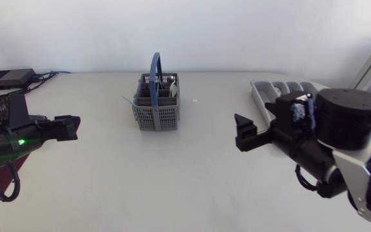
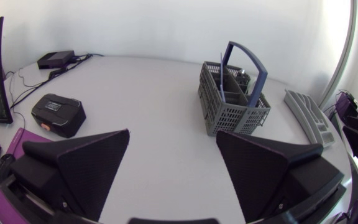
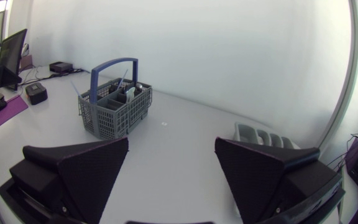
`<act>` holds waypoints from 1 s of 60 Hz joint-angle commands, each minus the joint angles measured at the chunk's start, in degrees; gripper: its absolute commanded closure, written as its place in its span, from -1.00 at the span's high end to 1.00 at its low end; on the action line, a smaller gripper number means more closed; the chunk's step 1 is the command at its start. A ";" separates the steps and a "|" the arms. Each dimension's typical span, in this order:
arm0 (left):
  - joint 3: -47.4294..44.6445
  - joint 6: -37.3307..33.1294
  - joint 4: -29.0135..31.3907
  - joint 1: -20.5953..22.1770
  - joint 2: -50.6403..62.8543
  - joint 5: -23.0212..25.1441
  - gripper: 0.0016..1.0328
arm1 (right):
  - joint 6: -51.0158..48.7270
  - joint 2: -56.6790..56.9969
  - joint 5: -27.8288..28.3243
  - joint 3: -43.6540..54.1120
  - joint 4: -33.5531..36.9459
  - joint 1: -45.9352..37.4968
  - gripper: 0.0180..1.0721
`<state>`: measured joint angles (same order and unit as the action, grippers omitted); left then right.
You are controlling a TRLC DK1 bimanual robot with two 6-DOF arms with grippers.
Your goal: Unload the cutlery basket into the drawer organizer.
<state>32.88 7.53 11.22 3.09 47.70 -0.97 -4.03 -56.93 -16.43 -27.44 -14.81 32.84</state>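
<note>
- The left gripper (image 2: 173, 132) hovers over the near left part of the surface (image 1: 108, 180). Its two broad fingers are spread wide, with only bare tabletop between them. It holds nothing and touches nothing.
- The right gripper (image 3: 171, 139) hangs over the near right part of the surface. It is equally wide apart and empty; in its wrist view both wedge tips stand clear of everything.
- In the head view the two arms come in from opposite sides, their grippers pointing inward toward each other, well apart.
- The cutlery basket (image 1: 156, 103) stands upright at the far middle of the surface, between the two arms and well ahead of both grippers. It is grey mesh, with a blue handle (image 1: 154, 67) arching up over it.
- Cutlery still sits in the basket's compartments. A thin pale-blue piece (image 1: 128, 100) leans out past its left side; the other items are too small to name.
- The drawer organizer (image 1: 279, 88) — a grey tray with long divided slots — lies flat at the far right of the surface, well apart from the basket. In the head view the right arm partly covers it.
- Whether anything lies in the organizer's slots I cannot tell.
- A black box (image 1: 8, 78) rests at the far left corner of the surface, with cables beside it.
</note>
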 commanded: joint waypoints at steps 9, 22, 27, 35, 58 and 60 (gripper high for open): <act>7.81 -2.08 3.28 -3.27 9.69 5.72 0.89 | 1.13 -15.85 -1.94 -12.02 4.61 6.36 0.90; 14.75 -17.64 4.95 -3.44 20.76 7.48 0.85 | 1.04 -30.88 2.45 -27.67 14.90 7.94 0.90; 15.46 -18.69 4.60 -3.88 23.84 7.48 0.86 | 0.96 -34.92 4.65 -33.12 19.11 7.77 0.90; 14.93 -19.22 2.58 -4.59 26.56 10.38 0.84 | -5.55 -39.40 4.74 -37.77 19.47 9.44 0.90; 11.33 -19.04 -7.88 -4.50 28.41 14.42 0.83 | -5.37 -54.26 8.95 -50.78 11.73 9.79 0.62; 11.06 -19.04 -8.41 -4.32 28.41 14.42 0.83 | -5.20 -54.96 9.66 -51.48 10.50 9.52 0.54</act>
<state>45.80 -10.59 3.99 -1.89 75.07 13.08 -9.45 -109.51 -7.79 -76.31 -2.09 42.85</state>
